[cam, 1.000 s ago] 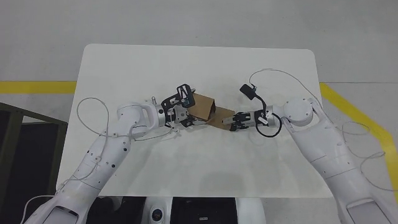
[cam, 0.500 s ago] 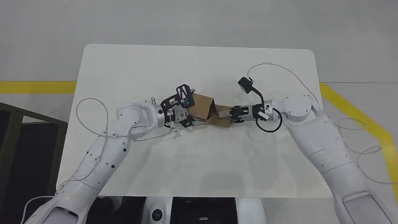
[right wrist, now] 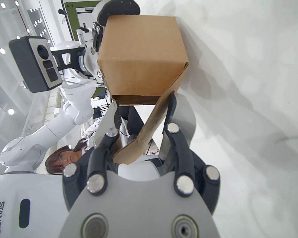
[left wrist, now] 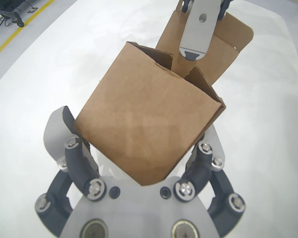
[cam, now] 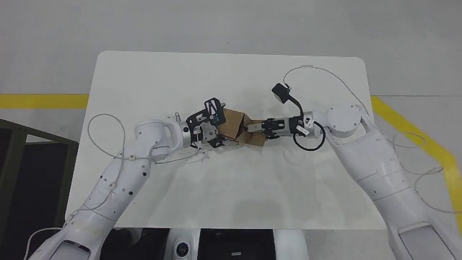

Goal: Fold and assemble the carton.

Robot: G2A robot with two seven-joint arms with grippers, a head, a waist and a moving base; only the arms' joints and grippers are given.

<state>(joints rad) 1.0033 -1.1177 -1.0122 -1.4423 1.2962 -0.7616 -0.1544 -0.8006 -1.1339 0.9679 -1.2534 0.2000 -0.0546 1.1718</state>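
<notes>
A brown carton (cam: 234, 124) sits mid-table, its body squared up, and my left gripper (cam: 215, 131) is open around it. In the left wrist view its fingers (left wrist: 64, 130) stand open on either side of the carton (left wrist: 149, 125), whose far end is open with short flaps. A long flap (left wrist: 221, 48) runs from that end to my right gripper (cam: 255, 128). In the right wrist view this flap (right wrist: 151, 125) passes bent and slanted between the parted fingers of my right gripper (right wrist: 144, 102) and touches one finger (right wrist: 175, 115).
The white table (cam: 144, 79) has bare room all around the carton. Loose cables lie by the left arm (cam: 101, 126) and arch over the right arm (cam: 325, 83). Yellow floor tape (cam: 43, 101) runs beyond both table sides.
My right gripper has moved left toward the carton, swinging the long flap up off the table and closer to the open end. The left arm and the carton body have stayed put.
</notes>
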